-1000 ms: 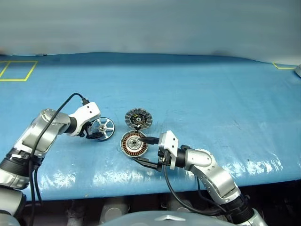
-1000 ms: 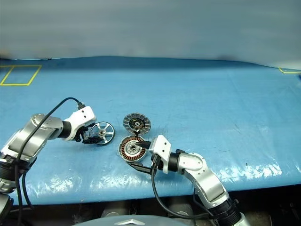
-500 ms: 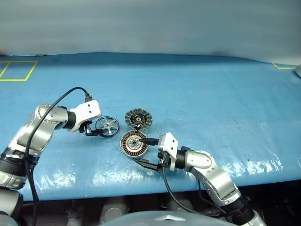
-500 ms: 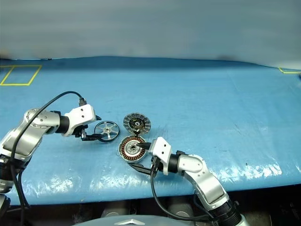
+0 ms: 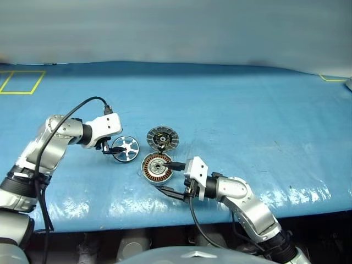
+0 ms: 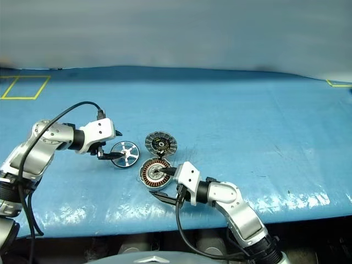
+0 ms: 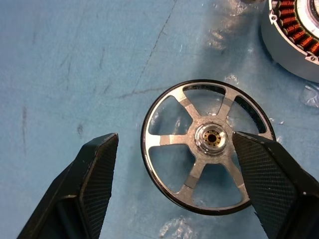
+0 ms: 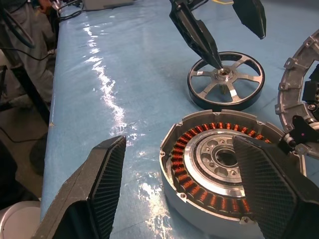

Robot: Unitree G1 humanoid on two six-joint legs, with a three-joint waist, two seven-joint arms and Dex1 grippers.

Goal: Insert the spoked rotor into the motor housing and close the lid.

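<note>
Risk no. 1 is the pickup itself: the spoked rotor [image 5: 125,149] lies flat on the blue table [image 5: 247,110], just left of the motor housing [image 5: 157,167], and the left claw [image 5: 114,149] sits over it w/ fingers apart, not gripping anything. In the left wrist view one finger [image 7: 92,179] stands clear of the rim on bare table, while the other [image 7: 264,174] overlaps the rotor's right side, its tip almost at the hub. If it shuts like that, I'd expect the thin shiny rim to skate sideways or tip up rather than seat between the pads, poss. knocking into the housing.

Right claw [image 5: 175,178] is also spread wide, one finger over the middle of the housing and the other outside it, windings face-up; whether they touch the wall, can't tell. If they're loose, any nudge from the rotor could shift the housing and spoil alignment for insertion.

Lid [image 5: 161,138] rests ribbed face up, just behind the housing and v. close to both parts. A swing of the left arm across to the housing could clip it.

Cable on the left arm loops above the wrist; snag risk looks low.
</note>
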